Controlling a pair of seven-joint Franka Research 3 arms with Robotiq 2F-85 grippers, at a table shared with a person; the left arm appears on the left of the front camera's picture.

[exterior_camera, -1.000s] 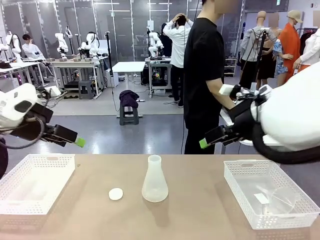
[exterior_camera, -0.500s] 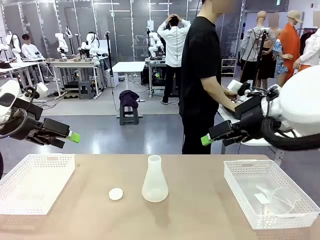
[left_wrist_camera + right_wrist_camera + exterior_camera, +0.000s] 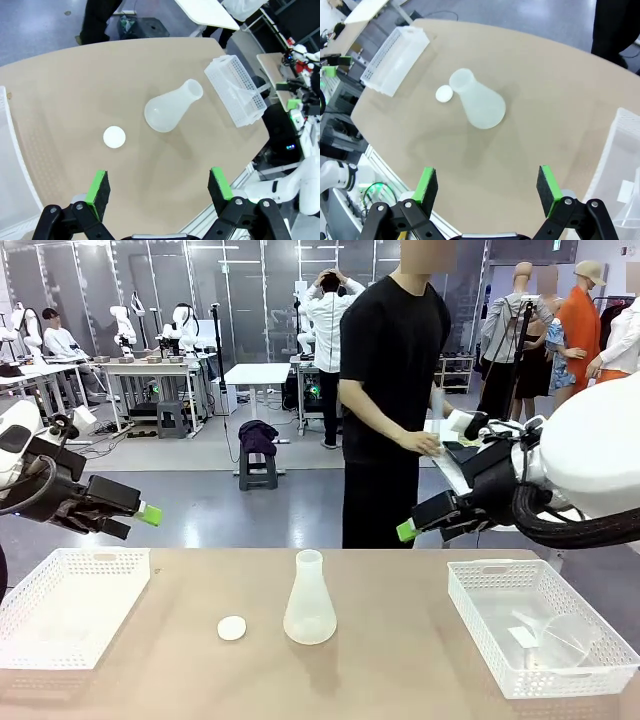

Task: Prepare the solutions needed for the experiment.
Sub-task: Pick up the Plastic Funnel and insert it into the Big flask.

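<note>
Baskets of white plastic sit nearest on the tan table (image 3: 420, 680), one at the left corner (image 3: 70, 605) and one at the right (image 3: 500, 585), the right one holding some clear labware (image 3: 565, 638) (its shape is hard to read). Between them, near the middle of the table, a white round cap (image 3: 231, 628) lies flat just left of an upright translucent conical flask (image 3: 309, 600), the two apart. A faint pale tinge low in the flask's base may be the solutions (image 3: 309, 632), but it is too faint to be sure. Above the table's far edge the left gripper (image 3: 159, 184) hangs over the left basket's side and the right gripper (image 3: 486, 184) to the right of the flask, each with its green pads spread wide and nothing between them. Beyond the table a person (image 3: 390, 390) in black stands turned to the side.
</note>
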